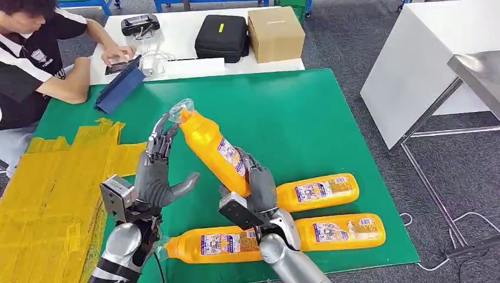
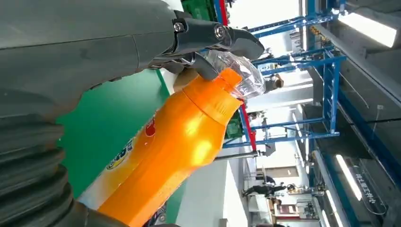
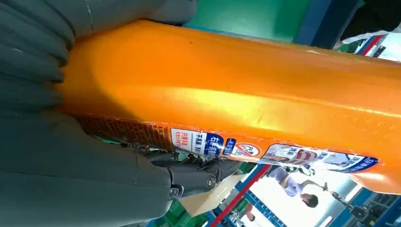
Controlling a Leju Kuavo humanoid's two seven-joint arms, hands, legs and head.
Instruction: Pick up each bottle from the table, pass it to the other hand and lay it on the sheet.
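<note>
My right hand [image 1: 259,188] grips an orange bottle [image 1: 213,150] by its lower body, tilted, clear cap up toward eleven o'clock. It has a glossy orange body with a blue, white and red label. My left hand [image 1: 156,171] is spread beside it, fingertips [image 1: 162,138] touching the neck just under the cap, holding nothing. Three more bottles lie flat on the green mat [image 1: 295,118]: at six o'clock [image 1: 212,243], four o'clock [image 1: 339,231] and three o'clock [image 1: 318,191]. The yellow sheet [image 1: 47,194] lies at nine o'clock.
</note>
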